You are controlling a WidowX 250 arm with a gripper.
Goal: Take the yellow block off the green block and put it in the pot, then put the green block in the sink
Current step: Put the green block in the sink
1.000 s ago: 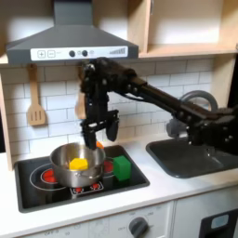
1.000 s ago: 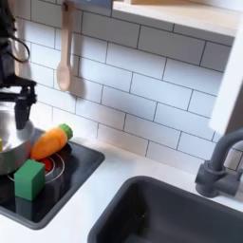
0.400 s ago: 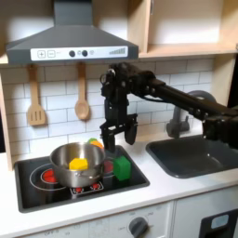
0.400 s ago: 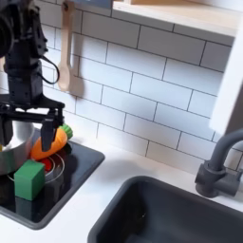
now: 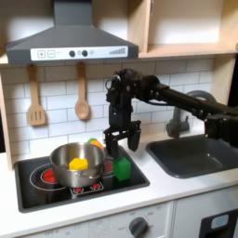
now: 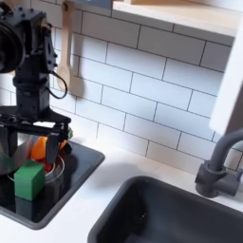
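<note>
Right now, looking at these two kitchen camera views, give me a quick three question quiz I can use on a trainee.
1. True or false: the yellow block lies inside the pot.
2. The gripper hangs with its jaws: A) shut on a block B) open above the green block C) down in the sink
3. Fill in: beside the green block on the stove, near the tiled wall, lies an orange-and-green toy ____.

Key: 1 true. 2 B. 3 carrot.
</note>
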